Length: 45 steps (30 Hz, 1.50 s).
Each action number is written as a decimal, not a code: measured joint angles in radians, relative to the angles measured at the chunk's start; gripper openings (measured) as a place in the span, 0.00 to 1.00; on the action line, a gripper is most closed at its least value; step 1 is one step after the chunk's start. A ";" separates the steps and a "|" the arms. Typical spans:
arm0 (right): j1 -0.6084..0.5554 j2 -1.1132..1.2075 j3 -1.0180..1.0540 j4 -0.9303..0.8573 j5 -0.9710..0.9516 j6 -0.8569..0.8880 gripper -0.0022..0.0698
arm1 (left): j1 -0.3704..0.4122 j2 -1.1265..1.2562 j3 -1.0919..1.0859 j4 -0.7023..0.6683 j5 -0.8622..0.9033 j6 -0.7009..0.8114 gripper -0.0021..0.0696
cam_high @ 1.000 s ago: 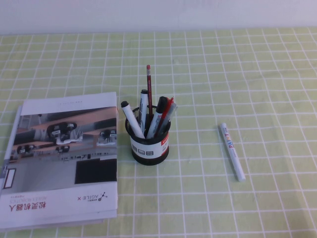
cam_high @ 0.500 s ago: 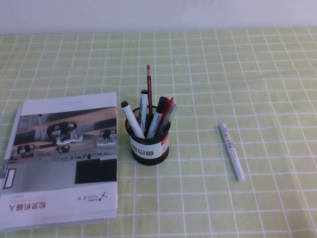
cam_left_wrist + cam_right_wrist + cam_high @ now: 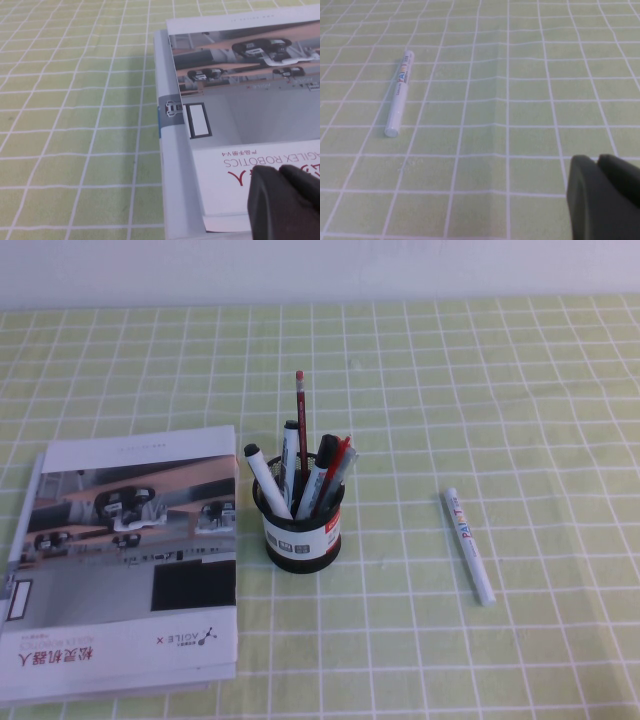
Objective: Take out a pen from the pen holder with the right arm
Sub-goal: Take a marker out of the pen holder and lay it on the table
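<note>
Broadly, the checked tablecloth carries a booklet on the robot's left, with the pen holder just beside it. Its pens stand near-upright. A paint pen lies flat to the right. The right gripper, closed and empty, hovers beyond it, with the holder off to its left. The left gripper, closed, hangs over the booklet.

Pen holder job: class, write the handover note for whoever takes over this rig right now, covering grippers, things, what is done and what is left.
Left gripper: shut, empty, above a corner of the booklet.
Right gripper: shut, empty, above bare cloth near the white paint marker.
Pen holder: upright beside the booklet, pens standing in it; the marker lies flat to its right.
Done: no pen gripped yet.
Left: bring the right gripper to the holder, open, grip one pen, lift it out.
</note>
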<state>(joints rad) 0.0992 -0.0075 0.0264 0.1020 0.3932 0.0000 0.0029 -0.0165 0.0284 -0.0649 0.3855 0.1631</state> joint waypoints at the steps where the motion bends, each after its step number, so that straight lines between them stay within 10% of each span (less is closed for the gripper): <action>1: 0.000 0.000 0.000 0.002 0.000 0.000 0.01 | 0.000 0.000 0.000 0.000 0.000 0.000 0.02; 12: 0.000 0.000 0.000 0.025 -0.022 0.000 0.01 | 0.000 0.000 0.000 0.000 0.000 0.000 0.02; 30: 0.000 0.000 0.000 0.594 -0.313 0.000 0.01 | 0.000 0.000 0.000 0.000 0.000 0.000 0.02; 45: 0.000 0.346 -0.270 0.576 0.007 -0.117 0.01 | 0.000 0.000 0.000 0.000 0.000 0.000 0.02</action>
<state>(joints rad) 0.0992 0.3383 -0.2432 0.6782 0.4000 -0.1175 0.0029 -0.0165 0.0284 -0.0649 0.3855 0.1631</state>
